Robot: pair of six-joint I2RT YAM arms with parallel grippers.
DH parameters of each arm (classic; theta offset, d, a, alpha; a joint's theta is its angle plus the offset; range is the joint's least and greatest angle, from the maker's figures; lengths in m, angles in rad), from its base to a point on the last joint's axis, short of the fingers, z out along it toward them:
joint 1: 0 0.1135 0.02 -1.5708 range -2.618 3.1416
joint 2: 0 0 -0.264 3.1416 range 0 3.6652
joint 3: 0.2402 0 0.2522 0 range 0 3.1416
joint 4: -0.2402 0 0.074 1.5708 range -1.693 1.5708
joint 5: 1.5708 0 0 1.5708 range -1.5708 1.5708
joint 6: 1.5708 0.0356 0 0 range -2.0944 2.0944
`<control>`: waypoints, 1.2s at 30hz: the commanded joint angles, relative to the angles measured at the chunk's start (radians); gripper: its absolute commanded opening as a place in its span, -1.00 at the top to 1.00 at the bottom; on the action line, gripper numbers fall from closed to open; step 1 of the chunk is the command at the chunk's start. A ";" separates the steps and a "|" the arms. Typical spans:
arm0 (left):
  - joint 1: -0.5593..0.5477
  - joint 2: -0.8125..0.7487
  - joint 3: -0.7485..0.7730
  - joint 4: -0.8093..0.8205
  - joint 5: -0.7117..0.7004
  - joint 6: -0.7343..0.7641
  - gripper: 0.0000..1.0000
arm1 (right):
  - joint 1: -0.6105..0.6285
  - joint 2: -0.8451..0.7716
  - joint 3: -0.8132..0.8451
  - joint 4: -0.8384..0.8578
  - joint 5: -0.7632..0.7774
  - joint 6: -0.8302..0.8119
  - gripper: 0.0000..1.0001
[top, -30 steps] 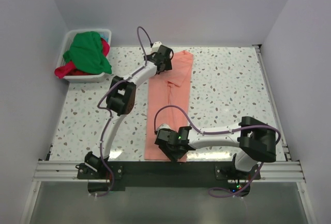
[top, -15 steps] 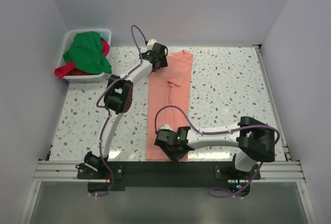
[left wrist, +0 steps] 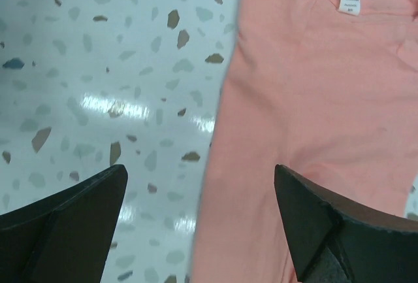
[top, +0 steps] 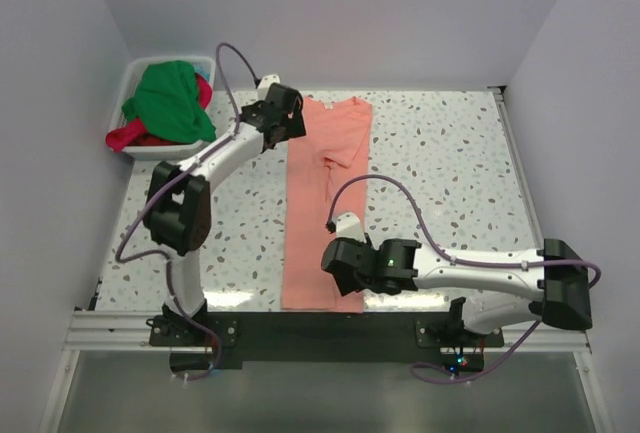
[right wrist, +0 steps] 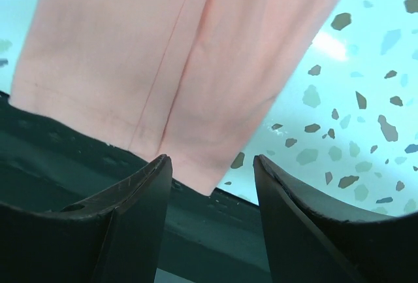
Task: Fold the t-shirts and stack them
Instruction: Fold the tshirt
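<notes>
**Salmon shirt half folded, two more waiting in the tub**

Salmon-pink cotton t-shirt lay on the speckled terrazzo table as a long narrow strip. Its sides were already turned in lengthwise. The collar end pointed to the far wall and the hem reached the black rail at the near edge.

The left gripper hung over the shirt's far left edge near the collar. Its fingers were spread wide, with nothing between them. The right gripper hovered over the hem's right corner. Its fingers stood partly apart, and its wrist view showed no cloth pinched.

The crosswise folds that would make the strip a compact square appeared not yet made. The bright green t-shirt and the red-magenta t-shirt sat bunched and unfolded in the white plastic tub at the far left corner, well apart from the pink one. No stack had been begun, so by this showing well under half the job was done.
</notes>
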 commanded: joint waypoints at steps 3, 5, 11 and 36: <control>-0.093 -0.288 -0.376 -0.022 -0.030 -0.140 -0.98 | 0.006 -0.026 -0.019 -0.064 0.140 0.202 -0.10; -0.132 -0.367 -0.455 -0.008 -0.011 -0.168 -0.92 | 0.006 -0.020 -0.022 -0.077 0.163 0.241 -0.07; -0.215 -0.555 -0.711 -0.008 0.035 -0.261 -0.79 | 0.005 -0.015 -0.045 -0.087 0.197 0.322 -0.04; -0.797 -0.811 -0.979 -0.188 0.087 -0.701 -0.32 | -0.009 0.121 -0.091 0.098 0.108 0.370 0.24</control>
